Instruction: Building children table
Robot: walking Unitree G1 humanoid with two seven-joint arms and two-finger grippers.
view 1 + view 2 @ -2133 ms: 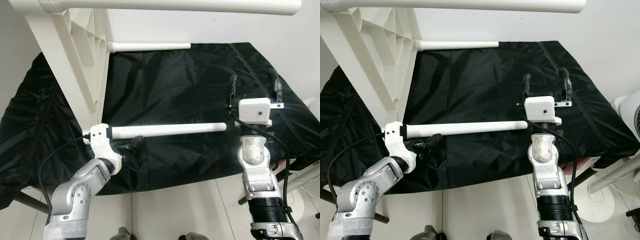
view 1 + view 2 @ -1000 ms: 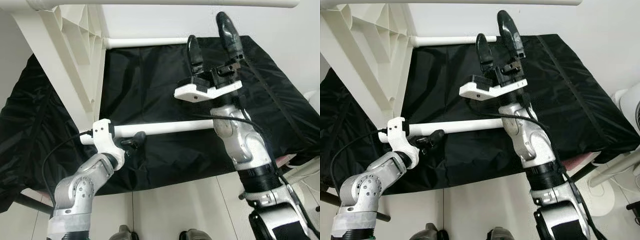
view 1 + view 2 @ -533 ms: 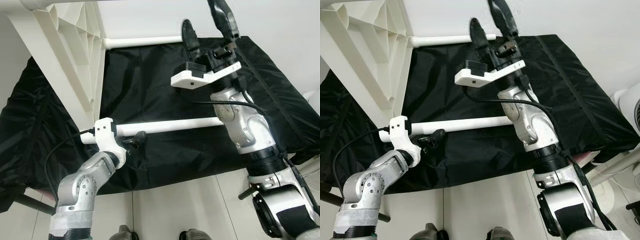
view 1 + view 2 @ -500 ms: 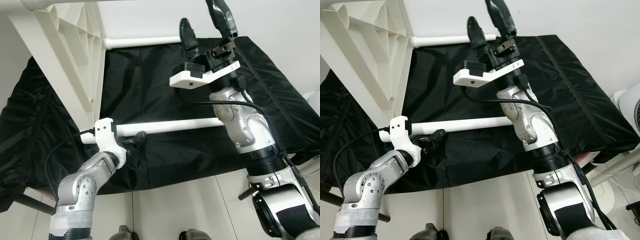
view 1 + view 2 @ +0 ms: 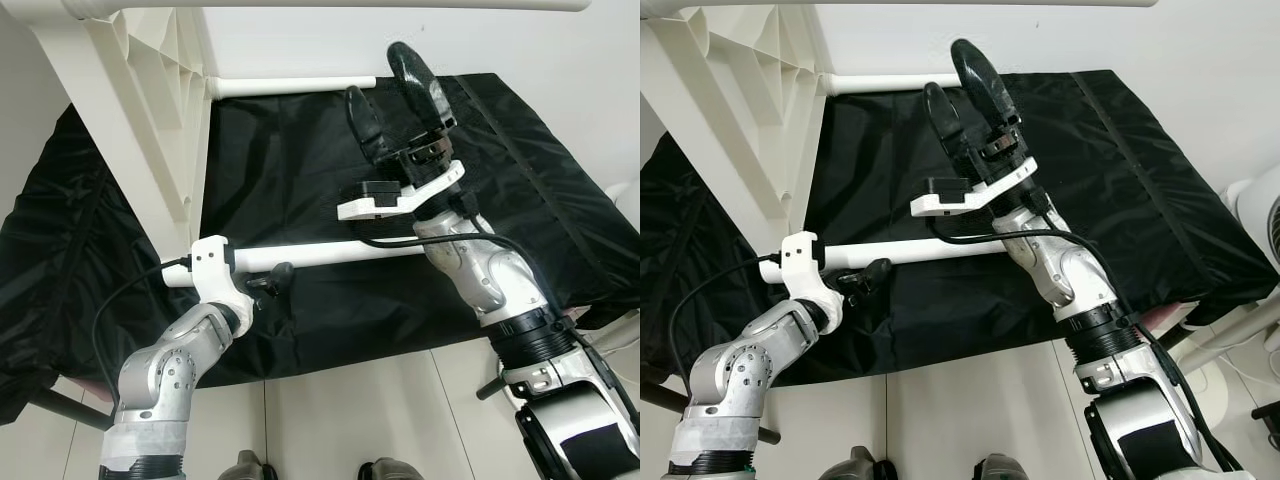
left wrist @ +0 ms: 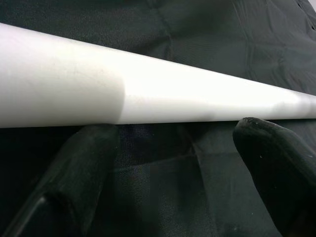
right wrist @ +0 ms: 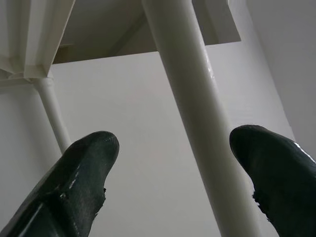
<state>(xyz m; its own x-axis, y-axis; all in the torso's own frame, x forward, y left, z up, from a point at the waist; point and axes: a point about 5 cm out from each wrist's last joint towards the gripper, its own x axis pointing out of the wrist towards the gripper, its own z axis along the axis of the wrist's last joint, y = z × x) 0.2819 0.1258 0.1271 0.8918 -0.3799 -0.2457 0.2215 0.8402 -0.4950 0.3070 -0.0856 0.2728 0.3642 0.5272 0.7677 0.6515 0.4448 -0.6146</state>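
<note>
A white children's table (image 5: 120, 100) lies tipped on its side at the left. One fitted leg (image 5: 300, 86) reaches right over the black cloth (image 5: 300, 170), and another runs along the top (image 5: 350, 4). A fitted white leg (image 5: 330, 254) lies level across the front. Its left end rests against my left gripper (image 5: 268, 282). In the left wrist view the leg (image 6: 148, 94) crosses above that gripper (image 6: 180, 136), whose fingers stand apart. My right gripper (image 5: 390, 100) is raised over the cloth, open and pointing up. Seen from its wrist, this gripper (image 7: 177, 145) frames a fitted leg (image 7: 192, 98).
The black cloth covers a low platform whose front edge (image 5: 400, 355) drops to a tiled floor (image 5: 350, 420). A white fan (image 5: 1258, 215) and a white pole (image 5: 1230, 340) stand at the right. A white wall (image 5: 560, 60) lies behind.
My right gripper rose higher above the cloth over the last two seconds, and has just sunk a little and tilted left. The left gripper and front leg have stayed put.
</note>
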